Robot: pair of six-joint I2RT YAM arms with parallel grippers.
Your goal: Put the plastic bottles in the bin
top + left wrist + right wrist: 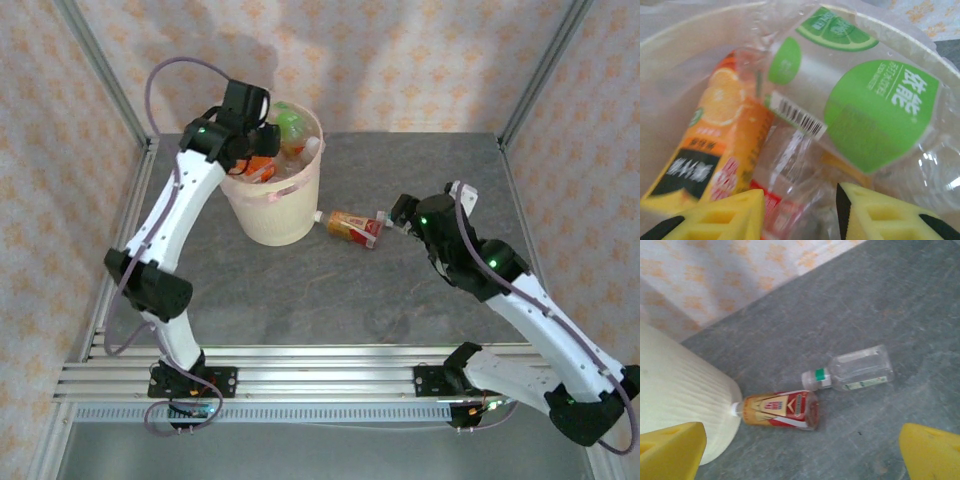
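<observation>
Your right tool (388,222), spread wide, is the nearer to the red-and-gold-labelled plastic bottle (352,226), lying flat, cap against the cream-white round plastic bin (275,215), base toward that tool.

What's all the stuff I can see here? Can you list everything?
bin: one, cream-white with pink liner, back left of table
green-label bottle: one, clear, inside bin
orange-label bottle: one, inside bin, beside it
red-label bottle: one, clear, inside bin, underneath
red-and-gold bottle: one, lying on table, cap by bin
green-necked bottle: one, clear, lying on table alongside
table: one, grey
arms: two, white and black, left arm, right arm
left pincer: yellow, over bin
right pincer: yellow, wide open, above table bottles
</observation>
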